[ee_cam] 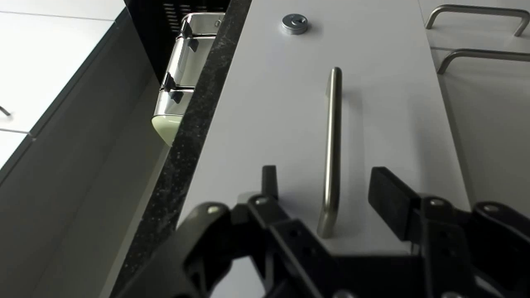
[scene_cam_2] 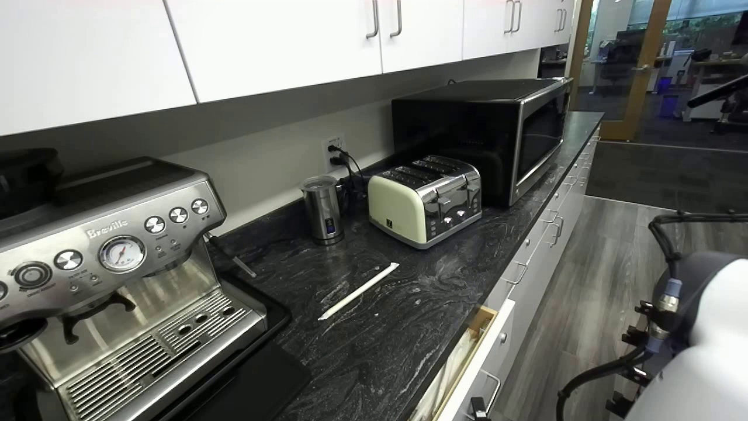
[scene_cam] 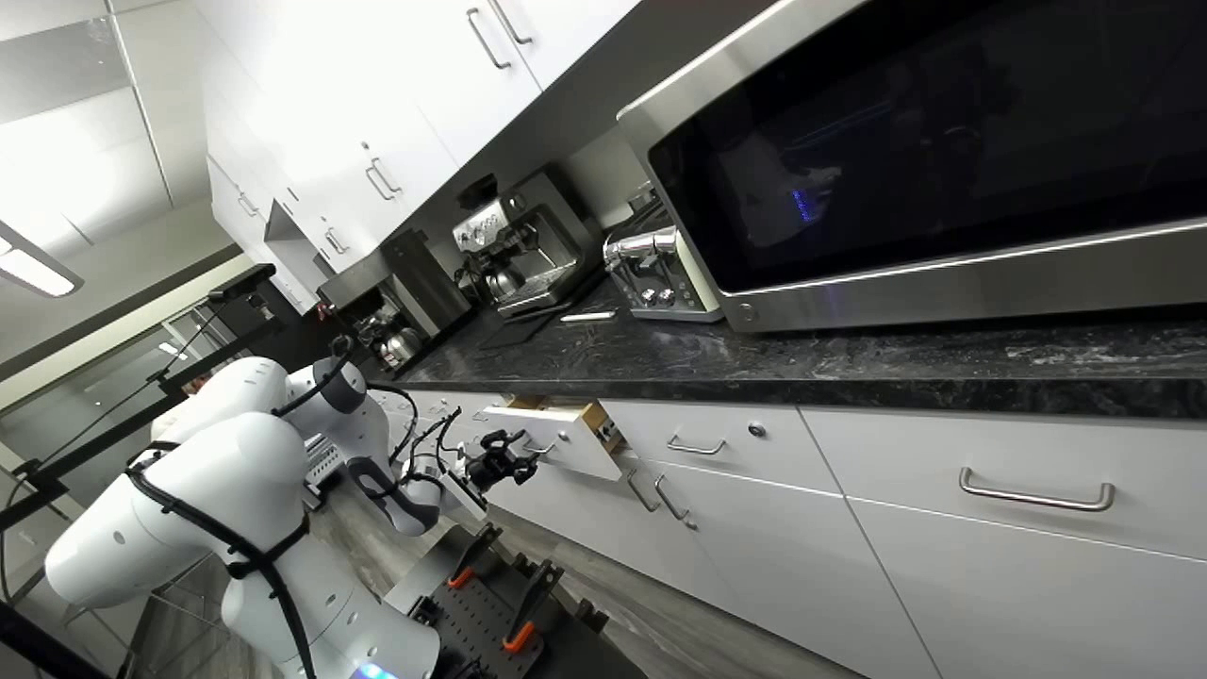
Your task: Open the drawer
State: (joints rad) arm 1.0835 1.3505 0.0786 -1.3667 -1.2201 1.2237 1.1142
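The drawer (scene_cam: pixel 586 453) stands partly pulled out below the dark counter, its tan box body (scene_cam: pixel 598 418) showing in both exterior views. In an exterior view the drawer's white front (scene_cam_2: pixel 472 371) juts past the counter edge. Its slim silver handle (ee_cam: pixel 333 136) runs lengthwise in the wrist view, with a round lock beyond it. My gripper (ee_cam: pixel 324 180) is open, one finger on each side of the handle's near end, with gaps on both sides. In both exterior views the gripper (scene_cam: pixel 524 455) is at the handle; in one, only a dark fingertip (scene_cam_2: pixel 480 407) shows.
The dark countertop (scene_cam_2: pixel 409 327) overhangs the drawers. A toaster (scene_cam_2: pixel 423 202), an espresso machine (scene_cam_2: pixel 146 280) and a microwave (scene_cam: pixel 896 170) stand on it. Closed drawers (scene_cam: pixel 717 434) and lower cabinet doors with handles adjoin the open drawer. A black perforated board (scene_cam: pixel 481 604) lies near the arm's base.
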